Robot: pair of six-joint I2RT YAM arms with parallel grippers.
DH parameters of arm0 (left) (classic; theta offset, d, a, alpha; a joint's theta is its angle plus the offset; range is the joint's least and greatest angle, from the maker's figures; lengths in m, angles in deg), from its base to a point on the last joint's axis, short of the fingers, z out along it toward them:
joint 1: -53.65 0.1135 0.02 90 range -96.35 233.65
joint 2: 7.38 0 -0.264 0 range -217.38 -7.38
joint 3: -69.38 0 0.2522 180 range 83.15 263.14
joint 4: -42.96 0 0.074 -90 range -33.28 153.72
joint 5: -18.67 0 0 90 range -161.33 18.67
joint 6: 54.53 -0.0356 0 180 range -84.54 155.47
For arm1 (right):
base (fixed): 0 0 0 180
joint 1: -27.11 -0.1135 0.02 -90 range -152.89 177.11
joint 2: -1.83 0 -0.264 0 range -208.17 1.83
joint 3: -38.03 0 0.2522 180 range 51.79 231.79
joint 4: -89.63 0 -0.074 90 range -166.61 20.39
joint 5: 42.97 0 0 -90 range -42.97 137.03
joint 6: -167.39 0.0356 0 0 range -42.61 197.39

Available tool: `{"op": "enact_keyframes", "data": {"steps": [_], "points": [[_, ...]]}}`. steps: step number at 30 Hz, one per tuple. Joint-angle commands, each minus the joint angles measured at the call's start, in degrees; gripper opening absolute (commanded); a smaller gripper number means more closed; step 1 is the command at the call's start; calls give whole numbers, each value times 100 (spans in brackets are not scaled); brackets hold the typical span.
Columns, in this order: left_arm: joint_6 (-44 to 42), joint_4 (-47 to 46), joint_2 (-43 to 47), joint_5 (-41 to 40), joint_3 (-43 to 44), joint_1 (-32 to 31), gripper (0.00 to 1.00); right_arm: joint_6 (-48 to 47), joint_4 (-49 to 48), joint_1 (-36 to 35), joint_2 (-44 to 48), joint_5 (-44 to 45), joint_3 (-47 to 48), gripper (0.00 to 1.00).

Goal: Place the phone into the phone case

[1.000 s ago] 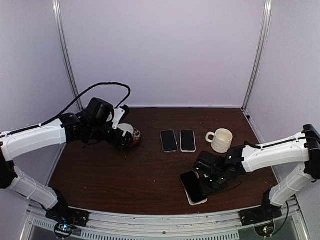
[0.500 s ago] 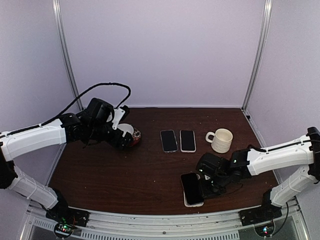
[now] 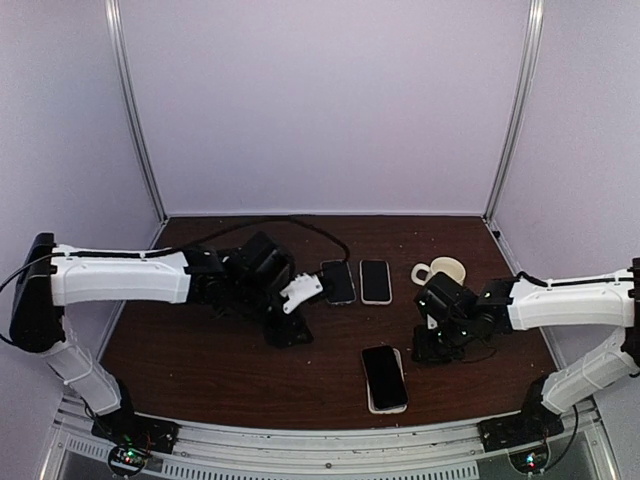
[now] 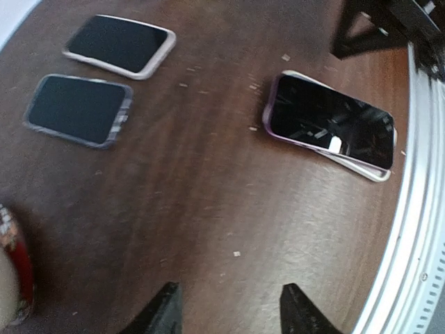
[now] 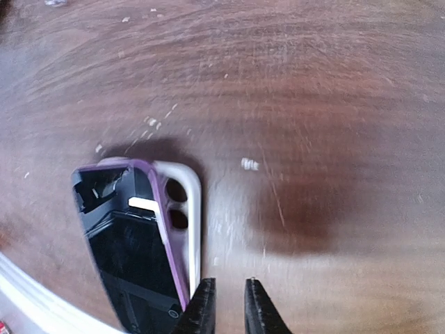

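**Phone lying askew on case; both sets of fingers empty**

**Phone and case.** The phone (image 3: pixel 384 374) lies screen up on top of the white case (image 5: pixel 189 204). Both are near the front edge of the bench (image 3: pixel 200 360), right of centre. The phone is not seated in the case. It is turned slightly against it, so the case's corner with the camera cut-outs and one long edge show beside the phone's purple rim.

**Right gripper.** The right gripper (image 5: pixel 226 309) sits low over the bench, to the right of the phone and farther back, apart from it. Its fingers (image 5: pixel 202 306) are nearly together, with a narrow gap between them and nothing in the gap. In the right wrist view they point at bare bench just beside the case's long edge. Whether they touch the bench cannot be told.

**Left gripper.** The left gripper (image 4: pixel 229 316) is near mid-bench, to the left of the phone and well apart from it. Its fingers (image 4: pixel 163 313) stand apart with nothing between them.

**Other items.** Two more phones (image 3: pixel 356 281) lie side by side at the back of the bench. A mug (image 3: pixel 445 270) stands to their right.
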Motion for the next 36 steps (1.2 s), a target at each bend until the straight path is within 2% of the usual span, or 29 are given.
{"op": "enact_keyframes", "data": {"steps": [1,6,8,14,19,27,32,36], "points": [[155,135,-982,547,566,-250,45,-472,-727,199,-654,-74,-21,15],[628,-325,-2151,687,1214,-364,32,-633,-1153,260,-1137,-220,-25,3],[551,-355,-2588,736,1510,-499,27,-628,-1391,323,-1179,-337,-120,1],[436,-497,-3373,759,2038,-713,21,-501,-2113,505,-1214,-713,-333,0],[342,-585,-3566,775,2158,-720,20,-465,-2488,580,-1425,-935,-302,0],[301,-563,-3663,1000,2330,-720,20,-558,-2528,593,-1702,-1198,123,0],[304,-667,-3285,783,1915,-722,19,-767,-1584,615,-1381,-669,299,1],[238,-782,-2914,487,1640,-717,23,-903,-767,609,-746,-211,201,14]]}}
